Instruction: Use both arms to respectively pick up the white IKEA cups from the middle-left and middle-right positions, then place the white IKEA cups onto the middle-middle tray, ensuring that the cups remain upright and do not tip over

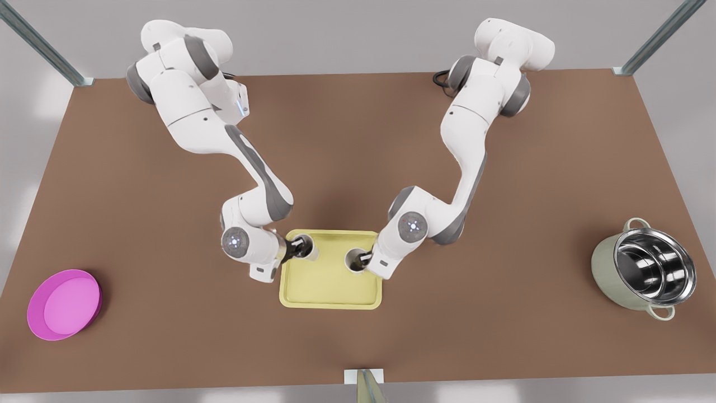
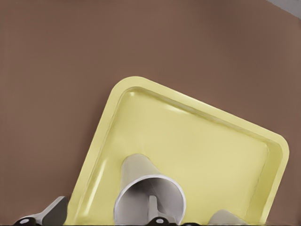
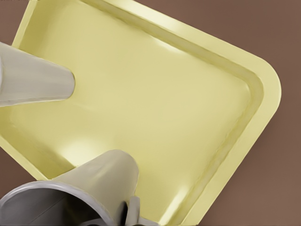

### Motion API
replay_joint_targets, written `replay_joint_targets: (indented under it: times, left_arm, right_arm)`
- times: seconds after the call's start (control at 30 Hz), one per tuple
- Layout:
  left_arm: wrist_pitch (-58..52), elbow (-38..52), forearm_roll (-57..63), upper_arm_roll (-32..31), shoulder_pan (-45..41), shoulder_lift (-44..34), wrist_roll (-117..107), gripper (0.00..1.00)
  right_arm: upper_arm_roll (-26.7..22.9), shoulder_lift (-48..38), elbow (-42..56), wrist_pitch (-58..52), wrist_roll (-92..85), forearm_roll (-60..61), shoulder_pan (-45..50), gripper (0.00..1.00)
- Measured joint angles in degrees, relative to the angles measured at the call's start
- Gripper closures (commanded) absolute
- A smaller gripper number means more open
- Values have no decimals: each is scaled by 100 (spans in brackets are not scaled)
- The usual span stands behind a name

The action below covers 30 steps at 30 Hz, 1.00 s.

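Note:
The pale yellow tray [image 1: 330,285] lies mid-table with both white IKEA cups upright on it. One cup [image 1: 309,252] stands at the tray's far corner on the front view's left. My left gripper [image 1: 297,247] is open there. In the left wrist view [image 2: 91,220] one finger sits inside this cup [image 2: 141,174] and the other stands well outside it. The second cup [image 1: 353,261] stands by the tray's edge on the front view's right. My right gripper [image 1: 364,258] is shut on its rim, as the right wrist view [image 3: 123,214] shows at that cup [image 3: 101,176].
A round magenta plate [image 1: 64,304] lies near the front corner on the front view's left. A green steel-lined pot [image 1: 643,274] stands at the front view's right. Both arms reach in from the far side, and bare brown table surrounds the tray.

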Motion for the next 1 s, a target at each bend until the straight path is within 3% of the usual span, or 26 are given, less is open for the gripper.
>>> replay_joint_targets:
  times: [0.13,0.17,0.2,0.27,0.37,0.6,0.87,1.0]
  left_arm:
    - [-1639,3,585,11,1403,-1539,166,0]
    - [-2100,6,902,22,1839,-1798,400,0]
    - [-2473,-45,1143,29,2111,-2025,633,0]
    - [-2601,-2059,1357,128,2273,-3603,1060,0]
    - [-2748,-2926,1302,150,2320,-4268,1615,0]
    - [-3049,-3045,1199,141,2301,-4290,2605,0]
    - [-3144,-3040,1182,141,2279,-4274,3352,0]
    - [-3158,-3039,1178,141,2270,-4268,3617,0]
  right_arm:
    - [-17,146,50,122,301,-81,29,79]
    - [-17,164,52,147,375,-123,31,45]
    - [-20,173,49,167,448,-161,29,0]
    - [-24,179,46,199,582,-232,6,0]
    - [-31,183,45,231,755,-291,-2,0]
    - [-13,43,-18,181,1052,-338,-81,0]
    - [-189,-748,521,-1494,1221,-879,-1249,0]
    - [-380,-2207,532,-2343,1219,-1842,-1431,0]
